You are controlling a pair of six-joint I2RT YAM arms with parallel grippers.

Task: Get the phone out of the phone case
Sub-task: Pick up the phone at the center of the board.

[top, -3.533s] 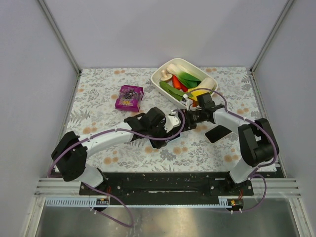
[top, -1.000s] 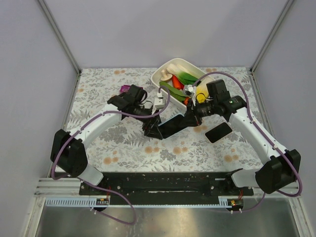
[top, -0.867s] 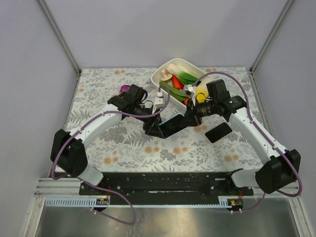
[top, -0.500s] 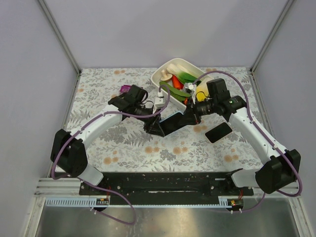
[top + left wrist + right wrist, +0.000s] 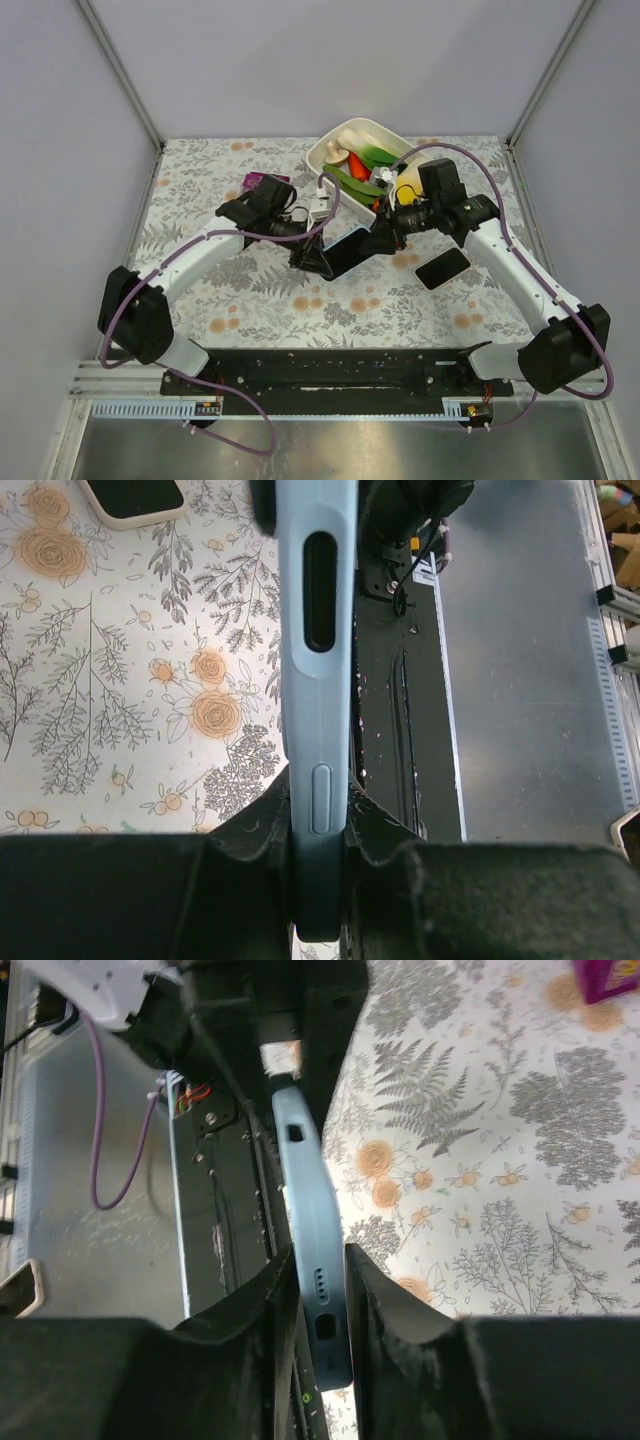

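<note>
Top view: phone case (image 5: 350, 245), light blue with a dark face up, is off the worktop (image 5: 200, 200) over its centre, tilted, with its far-right end higher. The left gripper (image 5: 312, 262) has the near-left end and the right gripper (image 5: 385, 235) has the far-right end. A white tray (image 5: 318, 152) of toy veg sits at the far edge, right of centre. A purple packet (image 5: 252, 180) is just left of it, mostly behind the left arm. A dark slab (image 5: 443, 268) with a pale rim lies flat on the worktop towards the right edge, clear of both grippers. Left wrist: the case (image 5: 320, 630) shows edge-on, side button and slot visible. The left gripper (image 5: 320, 820) is clamped on it, fingers (image 5: 250, 830) pressed to both faces with no gap. The slab (image 5: 130, 495) is in the top-left corner and the black base plate (image 5: 390, 680) is behind the case. Right wrist: the case (image 5: 310, 1190) is edge-on again, port and speaker holes at the near end. The right gripper (image 5: 322, 1280) is closed tight on it, fingers (image 5: 385, 1310) touching both faces, with the left gripper (image 5: 300, 1000) on the far end. Can't tell from any view whether the phone is in the case.
</note>
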